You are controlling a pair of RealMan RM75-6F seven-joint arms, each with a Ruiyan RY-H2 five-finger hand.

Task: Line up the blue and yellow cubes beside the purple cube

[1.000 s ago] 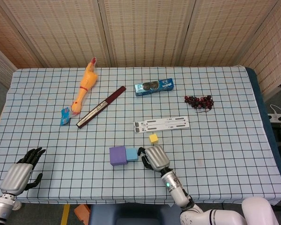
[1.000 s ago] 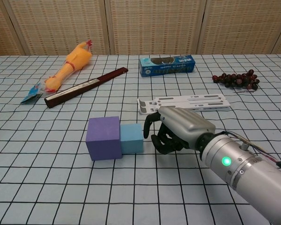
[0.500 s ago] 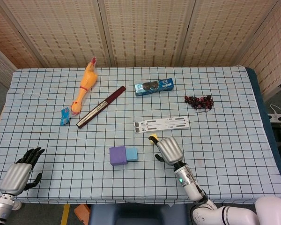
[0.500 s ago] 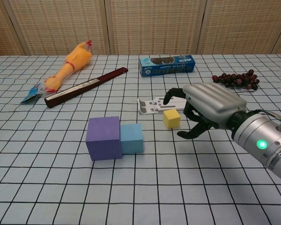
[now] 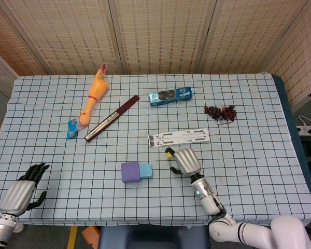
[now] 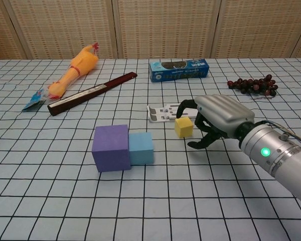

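The purple cube (image 5: 130, 172) (image 6: 111, 147) stands on the checked cloth with the blue cube (image 5: 146, 170) (image 6: 141, 148) touching its right side. Apart from them to the right sits the small yellow cube (image 5: 169, 153) (image 6: 183, 127). My right hand (image 5: 185, 161) (image 6: 218, 120) is just right of the yellow cube, its fingers (image 6: 188, 105) spread and curved around the cube's far and near sides without plainly gripping it. In the head view the hand hides part of the cube. My left hand (image 5: 23, 192) lies open at the table's near left corner, holding nothing.
A white flat strip (image 5: 179, 137) (image 6: 160, 112) lies just behind the yellow cube. Farther back are a blue cookie box (image 5: 170, 96), dark grapes (image 5: 221, 112), a dark red stick (image 5: 111, 118), a rubber chicken (image 5: 95, 96) and a small blue packet (image 5: 72, 128).
My right hand left the blue cube's right side, swung right and back to the yellow cube, and has now closed in around it. The cubes and left hand stayed put.
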